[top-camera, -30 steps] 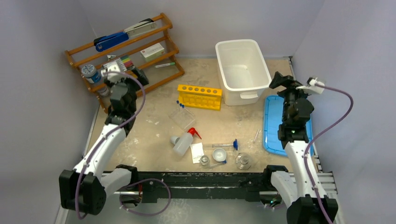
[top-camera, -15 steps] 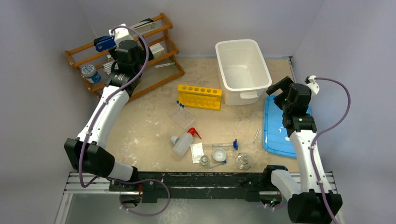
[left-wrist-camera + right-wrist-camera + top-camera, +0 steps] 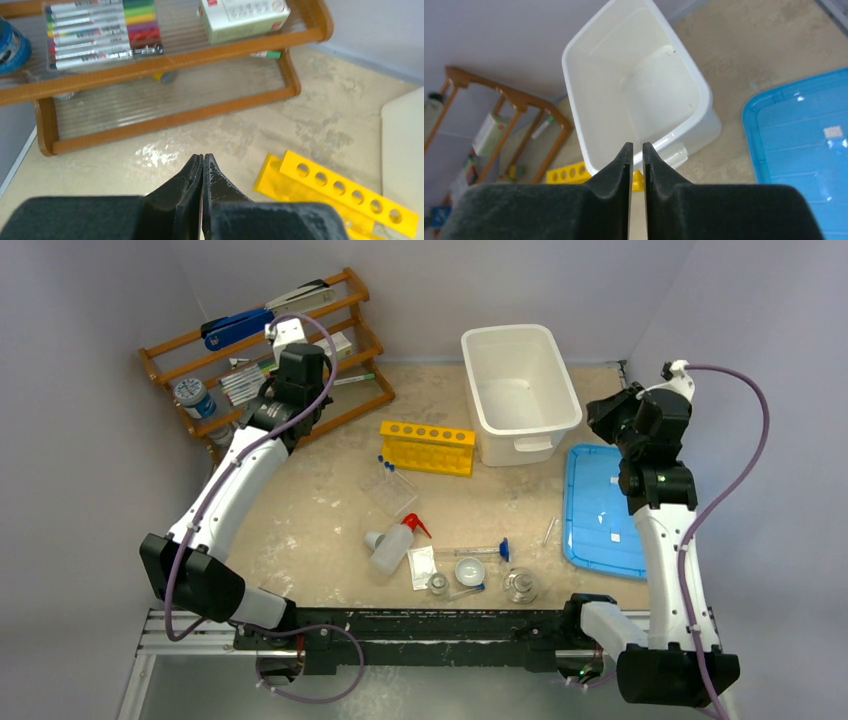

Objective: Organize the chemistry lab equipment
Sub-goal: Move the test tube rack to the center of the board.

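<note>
The yellow six-hole rack (image 3: pixel 427 447) stands mid-table, with blue-capped tubes (image 3: pixel 385 462) and a clear tube tray (image 3: pixel 390 492) beside it. Nearer the front, a white squeeze bottle with a red nozzle (image 3: pixel 392 545) lies on its side. A small flask (image 3: pixel 438 585), a dish (image 3: pixel 469 570), a capped tube (image 3: pixel 480 552) and a larger flask (image 3: pixel 519 585) sit close by. My left gripper (image 3: pixel 305 405) (image 3: pixel 202 157) hangs shut and empty in front of the wooden shelf. The right gripper (image 3: pixel 603 412) (image 3: pixel 637 146) is shut and empty, raised beside the white bin.
A white bin (image 3: pixel 518 390) (image 3: pixel 634 95) stands at the back. To its right lies a blue tray (image 3: pixel 605 505) (image 3: pixel 804 150). The wooden shelf (image 3: pixel 270 350) (image 3: pixel 165 120) with stapler, markers and boxes fills the back left corner. Walls close in on both sides.
My left arm shifted slightly sideways, staying in front of the shelf. The right arm shifted slightly, staying raised near the blue tray. Both grippers went from open to shut.
</note>
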